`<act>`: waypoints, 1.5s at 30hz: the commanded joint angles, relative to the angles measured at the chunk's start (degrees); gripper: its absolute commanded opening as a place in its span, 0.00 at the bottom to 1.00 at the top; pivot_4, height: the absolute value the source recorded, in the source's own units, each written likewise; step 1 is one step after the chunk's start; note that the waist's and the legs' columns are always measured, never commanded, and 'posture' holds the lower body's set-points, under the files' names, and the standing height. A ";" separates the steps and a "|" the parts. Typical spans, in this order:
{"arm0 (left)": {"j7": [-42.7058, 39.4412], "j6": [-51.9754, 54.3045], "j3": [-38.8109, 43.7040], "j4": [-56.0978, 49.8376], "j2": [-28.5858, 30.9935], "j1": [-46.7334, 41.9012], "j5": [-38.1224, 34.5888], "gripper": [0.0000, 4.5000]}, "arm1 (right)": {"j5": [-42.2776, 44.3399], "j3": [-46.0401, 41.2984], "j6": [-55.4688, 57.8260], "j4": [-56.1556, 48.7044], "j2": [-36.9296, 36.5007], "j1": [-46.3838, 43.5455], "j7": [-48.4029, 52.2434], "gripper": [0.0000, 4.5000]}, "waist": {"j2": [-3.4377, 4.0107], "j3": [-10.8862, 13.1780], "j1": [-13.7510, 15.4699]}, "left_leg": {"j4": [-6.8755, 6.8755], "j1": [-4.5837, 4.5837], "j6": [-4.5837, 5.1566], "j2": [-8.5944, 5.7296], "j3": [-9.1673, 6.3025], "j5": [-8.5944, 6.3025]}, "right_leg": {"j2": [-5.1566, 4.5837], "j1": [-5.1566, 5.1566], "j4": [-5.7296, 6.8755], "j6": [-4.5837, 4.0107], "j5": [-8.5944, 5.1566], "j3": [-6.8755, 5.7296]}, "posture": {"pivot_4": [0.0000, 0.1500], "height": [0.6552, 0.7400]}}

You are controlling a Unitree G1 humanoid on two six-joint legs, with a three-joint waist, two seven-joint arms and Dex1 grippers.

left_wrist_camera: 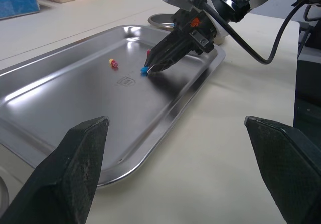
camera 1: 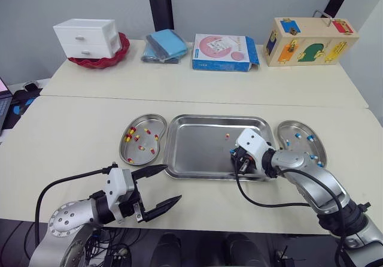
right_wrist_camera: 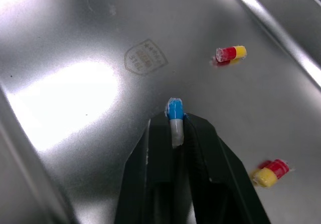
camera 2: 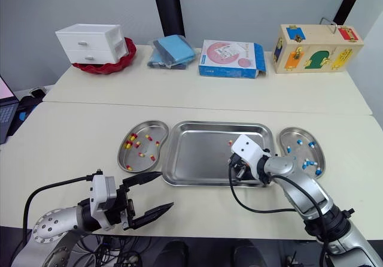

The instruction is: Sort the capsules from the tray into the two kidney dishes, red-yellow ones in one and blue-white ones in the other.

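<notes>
A steel tray lies in the middle of the near table. Over its right part, my right gripper is shut on a blue-white capsule, held tip-down just above the tray floor. Two red-yellow capsules lie loose in the tray close by. The left kidney dish holds several red-yellow capsules, and the right kidney dish holds several blue-white ones. Near the front table edge, my left gripper stands open and holds nothing, just short of the tray's front left corner.
On the far table stand a white drawer box on a red bowl, blue cloths, a blue carton and a wooden toy box. A laptop sits at the far left.
</notes>
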 commanded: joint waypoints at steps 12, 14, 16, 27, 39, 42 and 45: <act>-9.50 -2.47 -2.82 -0.29 1.92 -1.47 -4.04 1.00 | 9.87 -21.24 -0.88 -19.70 -1.78 11.61 4.50 0.01 | 0.00 0.01 0.32 | -0.01 -0.05 0.00 0.00 -0.01 0.00 | 0.00 -0.01 -0.02 0.00 0.00 -0.02 | 1.00 1.00; -10.75 -2.87 -3.33 0.72 1.70 -2.95 -4.38 1.00 | 12.60 -27.11 -0.09 -21.43 -1.83 14.65 4.87 0.01 | 0.00 0.01 0.21 | 0.00 -0.04 0.00 -0.01 0.00 0.00 | 0.00 0.01 -0.01 0.00 0.00 -0.02 | 1.00 1.00; -11.34 -2.78 -3.75 1.87 1.34 -4.39 -4.61 1.00 | 14.42 -32.21 0.22 -22.60 -2.61 17.51 5.32 0.01 | 0.01 0.01 0.30 | 0.00 -0.04 0.00 -0.01 -0.01 0.00 | 0.00 0.01 0.00 0.00 0.00 -0.02 | 1.00 1.00; -13.21 -5.31 -5.91 5.63 -0.41 -7.69 -3.92 1.00 | 10.82 -45.44 -7.15 -16.75 -5.01 31.88 3.89 0.01 | 0.03 0.01 0.02 | 0.00 0.03 0.00 -0.01 0.07 0.00 | 0.02 0.03 0.01 0.00 -0.01 0.06 | 1.00 1.00; -12.50 -6.32 -6.17 5.78 -1.31 -7.56 -3.44 1.00 | 8.05 -45.11 -11.43 -8.26 -3.07 30.54 -1.52 0.19 | 0.04 0.00 0.11 | 0.00 0.04 0.01 -0.02 0.11 0.00 | 0.01 0.04 0.04 0.00 -0.01 0.11 | 1.00 1.00; -12.11 -6.31 -5.93 5.61 -1.47 -7.29 -3.44 1.00 | 8.48 -44.97 -11.27 -8.85 -3.08 29.84 -2.07 0.36 | 0.04 0.00 0.11 | 0.00 0.04 0.01 -0.02 0.10 0.00 | 0.02 0.04 0.04 0.00 -0.01 0.10 | 1.00 1.00; -11.04 -5.95 -5.57 5.26 -1.72 -7.05 -3.49 1.00 | 8.78 -44.86 -10.95 -9.37 -3.20 29.64 -2.17 0.54 | 0.04 0.00 0.11 | 0.00 0.03 0.01 -0.02 0.10 0.00 | 0.02 0.04 0.04 0.00 -0.01 0.10 | 1.00 1.00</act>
